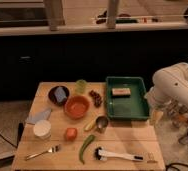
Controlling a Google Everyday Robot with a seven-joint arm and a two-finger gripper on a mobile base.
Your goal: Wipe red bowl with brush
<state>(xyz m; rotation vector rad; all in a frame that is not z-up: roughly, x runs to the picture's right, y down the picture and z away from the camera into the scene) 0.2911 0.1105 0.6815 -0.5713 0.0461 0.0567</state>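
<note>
While brush (118,155) lies ungrasped near front edge of wooden table (132,137), red bowl (77,106) sits mid-table, well apart. Gripper (156,114) hangs off table's right side, beside green tray (129,117); its state cannot be told. Wiping apparently not begun: pickup, carry, wipe all remain.

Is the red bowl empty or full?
Empty: the red bowl shows only its bare inside. The brush lies on the table; the gripper hangs right of the green tray.

The gripper (156,116), with the tray (127,118) just to its left, is mostly hidden under the arm (179,88), which the right edge cuts off.
</note>
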